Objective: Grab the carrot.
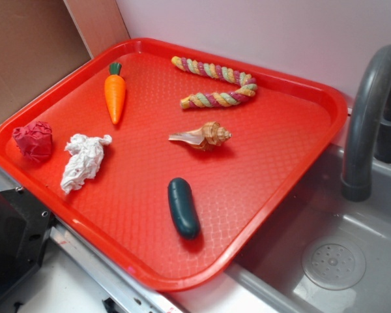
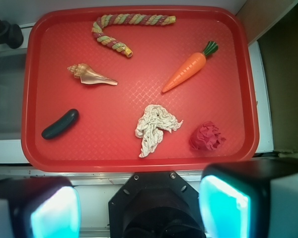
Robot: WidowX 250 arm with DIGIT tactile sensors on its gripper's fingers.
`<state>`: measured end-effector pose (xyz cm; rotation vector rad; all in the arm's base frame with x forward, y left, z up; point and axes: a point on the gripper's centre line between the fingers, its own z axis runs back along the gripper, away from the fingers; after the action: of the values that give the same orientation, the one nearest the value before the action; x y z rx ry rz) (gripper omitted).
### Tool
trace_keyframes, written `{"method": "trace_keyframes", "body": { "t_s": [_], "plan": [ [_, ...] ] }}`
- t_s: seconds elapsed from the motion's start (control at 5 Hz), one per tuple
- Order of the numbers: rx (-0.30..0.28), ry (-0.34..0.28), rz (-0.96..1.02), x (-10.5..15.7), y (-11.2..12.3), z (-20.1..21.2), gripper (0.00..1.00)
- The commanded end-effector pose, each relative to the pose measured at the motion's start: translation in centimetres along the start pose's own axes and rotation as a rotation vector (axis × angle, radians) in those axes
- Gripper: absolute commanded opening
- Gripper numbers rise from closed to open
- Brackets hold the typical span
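Your carrot (image 2: 188, 70) lies flat on the red tray (image 2: 139, 163), untouched, in the part of the tray far from the sink; in the wrist view it sits upper right, its dark green stub toward the tray's far right corner and its tip aimed back at the middle. Nearest to it is the crumpled white paper (image 2: 155, 127), a little way off its tip, with the red crumpled ball (image 2: 207, 137) just beside that, close to the near rim. The twisted multicoloured rope (image 2: 125, 29) runs along the far edge, well apart from the carrot's green end. The seashell (image 2: 90, 75) and the dark green pickle-shaped toy (image 2: 60, 124) lie on the sink side of the tray. Your pincer (image 2: 139, 208) hangs above the near edge of the tray, off the objects; its two fingers (image 2: 52, 210) stand wide apart at the bottom of the wrist view, and nothing is between them. In the exterior view you see the grey sink (image 1: 332, 261) and its faucet (image 1: 368, 98) beside the tray.
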<state>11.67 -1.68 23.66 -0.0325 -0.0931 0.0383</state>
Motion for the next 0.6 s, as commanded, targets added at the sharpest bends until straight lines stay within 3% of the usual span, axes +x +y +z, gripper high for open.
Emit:
{"method": "trace_keyframes", "body": {
  "t_s": [0.0, 0.2, 0.4],
  "plan": [
    [0.000, 0.000, 0.000, 0.0, 0.0, 0.0, 1.00],
    [-0.058, -0.123, 0.200, 1.8, 0.4, -0.8, 1.00],
    [-0.079, -0.190, 0.381, 4.3, 1.3, -3.0, 1.00]
  ]
}}
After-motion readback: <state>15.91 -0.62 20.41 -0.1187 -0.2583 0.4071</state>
